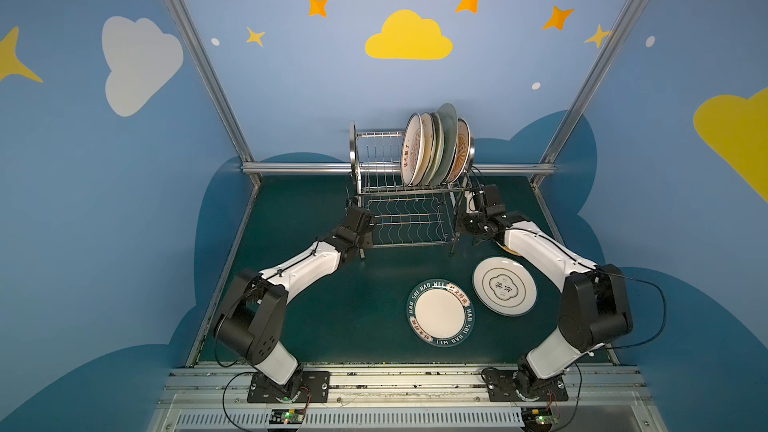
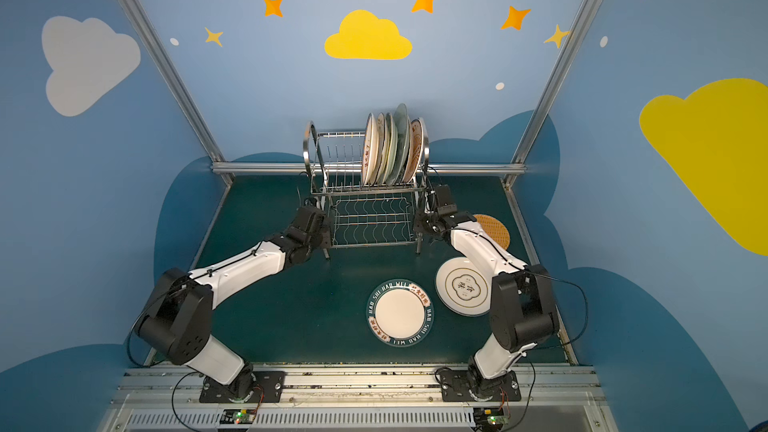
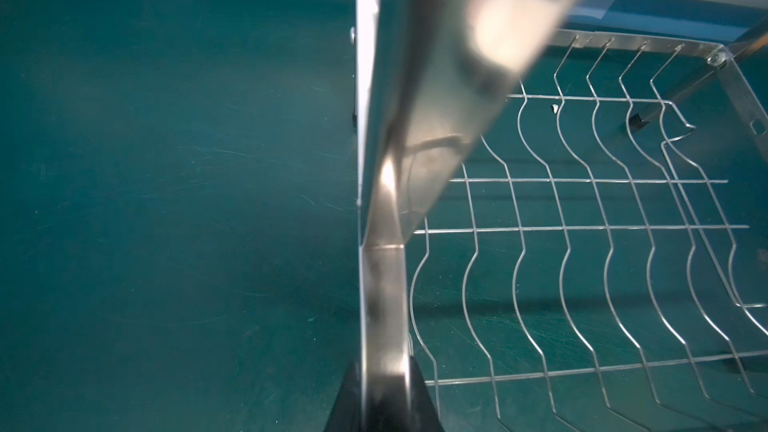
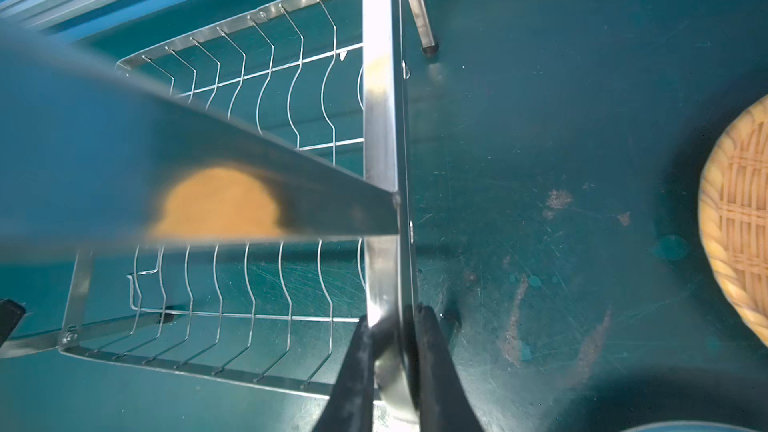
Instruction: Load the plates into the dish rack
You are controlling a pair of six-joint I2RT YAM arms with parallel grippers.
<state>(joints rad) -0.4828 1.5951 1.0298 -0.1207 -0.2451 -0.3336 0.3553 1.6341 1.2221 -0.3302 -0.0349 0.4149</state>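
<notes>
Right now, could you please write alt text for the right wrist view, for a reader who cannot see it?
The right gripper is shut on the steel side frame of the dish rack. The rack's wavy-wire lower shelf spreads on one side over the green table; on the other, apart from the rack, an orange woven plate lies flat.

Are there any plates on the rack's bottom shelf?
No, the lower shelf of the rack shows only bare wavy wire, and the plates stand above it.
</notes>
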